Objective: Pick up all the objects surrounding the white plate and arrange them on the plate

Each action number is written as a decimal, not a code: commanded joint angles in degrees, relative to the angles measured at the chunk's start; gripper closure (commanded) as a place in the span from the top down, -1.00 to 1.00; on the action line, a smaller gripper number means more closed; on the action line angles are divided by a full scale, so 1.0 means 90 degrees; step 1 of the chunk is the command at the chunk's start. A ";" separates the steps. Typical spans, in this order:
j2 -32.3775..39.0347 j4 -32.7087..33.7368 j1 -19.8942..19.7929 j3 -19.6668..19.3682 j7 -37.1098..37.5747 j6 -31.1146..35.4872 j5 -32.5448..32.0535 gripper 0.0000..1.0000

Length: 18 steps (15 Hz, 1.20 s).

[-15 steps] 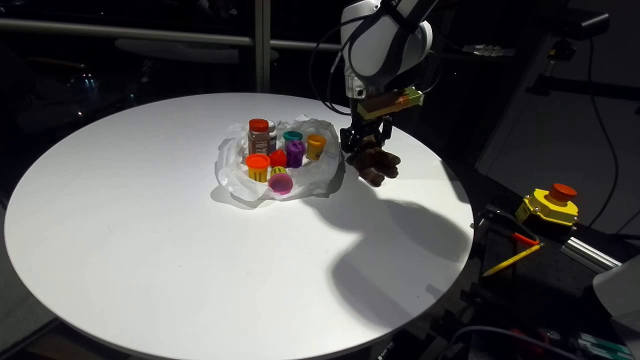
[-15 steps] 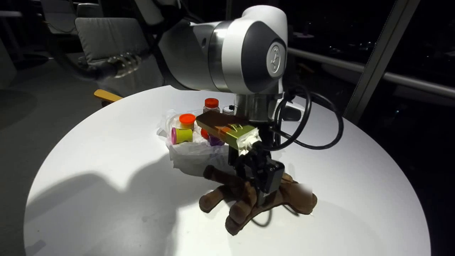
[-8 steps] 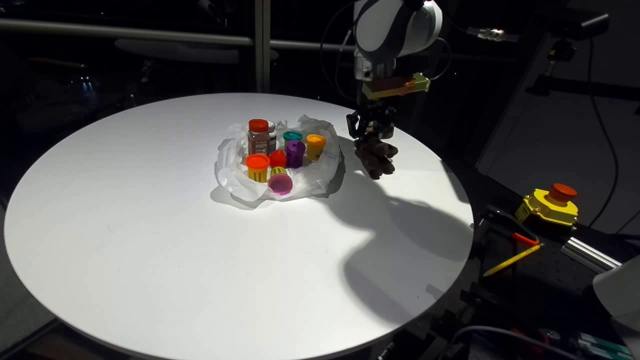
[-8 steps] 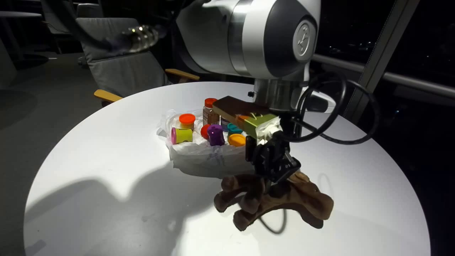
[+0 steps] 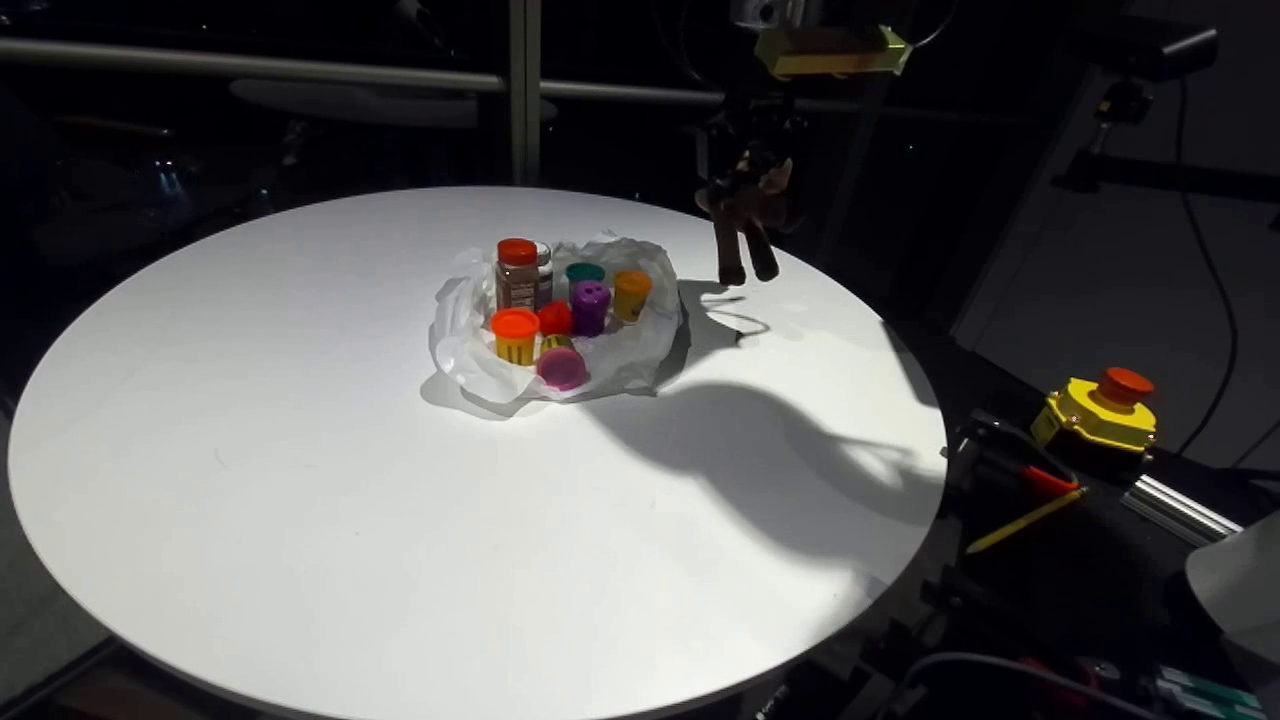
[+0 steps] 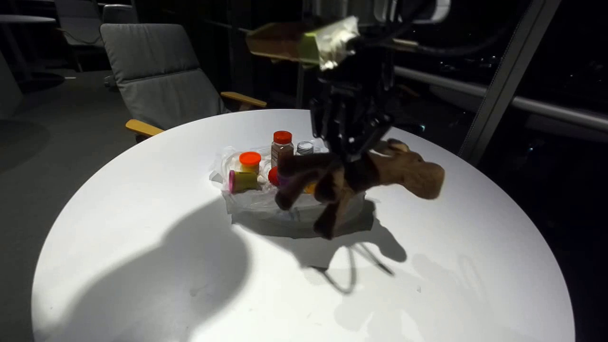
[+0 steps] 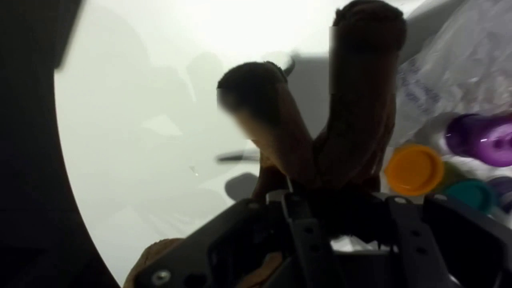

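My gripper (image 6: 354, 156) is shut on the brown plush toy (image 6: 415, 173), which hangs above the table with its legs down. In the wrist view, the toy's legs (image 7: 362, 80) reach out past the fingers (image 7: 302, 212). The white plate (image 5: 455, 345), crinkled at the rim, bears a red-capped jar (image 5: 517, 288), a white-capped bottle (image 5: 545, 280), an orange-lidded tub (image 5: 515, 338), a red piece (image 5: 556, 318), a purple piece (image 5: 590, 310), a teal-lidded tub (image 5: 586, 271), a yellow-lidded tub (image 5: 631, 298) and a tipped pink-ended tub (image 5: 562, 368). The toy partly covers the plate's near side in an exterior view.
The round white table (image 5: 400, 520) ends in a curved edge. Off to its side are a yellow-and-red button box (image 5: 1100, 415) and a pencil (image 5: 1027, 520). A grey chair (image 6: 152, 71) stands behind the table in an exterior view.
My gripper has shut on the plush toy and raised it off the tabletop, its legs swinging down. The things on the plate have stayed where they were.
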 commanded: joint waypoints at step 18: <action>0.1899 0.1399 0.1807 0.0108 0.2310 0.1335 -0.1519 -0.60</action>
